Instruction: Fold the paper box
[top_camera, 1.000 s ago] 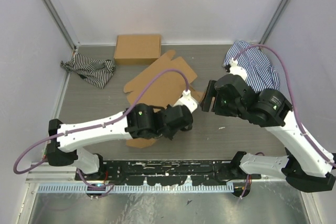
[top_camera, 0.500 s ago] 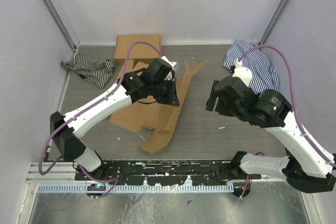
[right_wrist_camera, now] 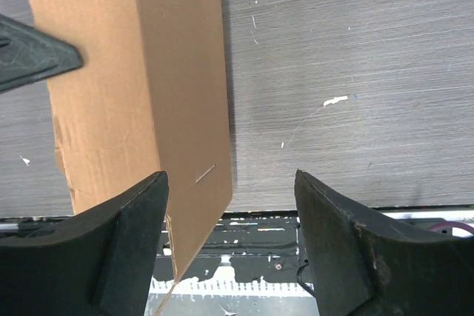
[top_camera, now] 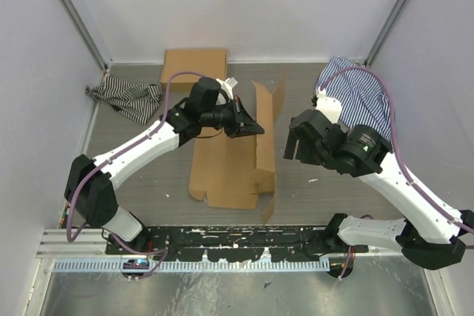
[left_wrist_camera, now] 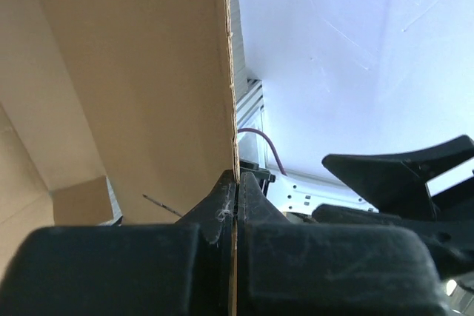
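The paper box (top_camera: 226,164) is a brown die-cut cardboard sheet lying in the middle of the table, its right panel (top_camera: 264,138) raised upright. My left gripper (top_camera: 252,129) is shut on the top edge of that raised panel; in the left wrist view the cardboard edge (left_wrist_camera: 231,94) runs straight into the closed jaws (left_wrist_camera: 237,183). My right gripper (top_camera: 295,144) is open and empty, just right of the raised panel. In the right wrist view the sheet (right_wrist_camera: 141,86) fills the upper left, its lower corner between the wide-apart fingers (right_wrist_camera: 137,234).
A second, closed brown cardboard box (top_camera: 194,69) stands at the back. A striped cloth (top_camera: 126,98) lies at the back left, another striped cloth (top_camera: 359,94) at the back right. Metal rails (top_camera: 222,246) run along the near edge.
My left gripper has turned the sheet roughly in place in the middle of the table, squaring it and standing its right panel upright. My right gripper has stayed open and shifted slightly.
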`<action>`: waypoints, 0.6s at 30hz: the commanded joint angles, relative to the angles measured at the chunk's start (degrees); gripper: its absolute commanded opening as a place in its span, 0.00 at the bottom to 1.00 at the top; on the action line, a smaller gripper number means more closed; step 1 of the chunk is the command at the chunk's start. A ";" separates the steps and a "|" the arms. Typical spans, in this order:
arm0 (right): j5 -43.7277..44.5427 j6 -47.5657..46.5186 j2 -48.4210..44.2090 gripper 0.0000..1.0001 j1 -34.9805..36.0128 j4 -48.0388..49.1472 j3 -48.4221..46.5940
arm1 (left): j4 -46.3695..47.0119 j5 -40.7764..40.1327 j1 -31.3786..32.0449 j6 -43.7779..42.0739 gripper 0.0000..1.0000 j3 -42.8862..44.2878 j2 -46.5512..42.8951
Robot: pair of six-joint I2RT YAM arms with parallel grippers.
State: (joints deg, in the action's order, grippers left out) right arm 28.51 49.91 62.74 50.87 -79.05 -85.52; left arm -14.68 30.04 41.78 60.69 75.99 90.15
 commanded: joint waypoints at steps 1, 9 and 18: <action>2.51 -1.36 -0.02 0.74 -0.07 4.24 2.38 | 13.86 1.69 -0.12 5.00 0.03 -8.15 -3.41; -0.79 -2.56 -0.43 0.77 -0.07 10.28 7.15 | 30.74 0.92 0.15 11.23 0.04 -19.52 -1.90; -2.47 -3.00 0.68 0.77 -0.07 14.72 10.59 | 38.73 0.89 0.85 12.60 0.05 -23.04 0.70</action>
State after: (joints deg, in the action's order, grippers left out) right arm 25.78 47.62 63.26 50.87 -68.05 -75.16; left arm 17.41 30.59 42.33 72.38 55.07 89.71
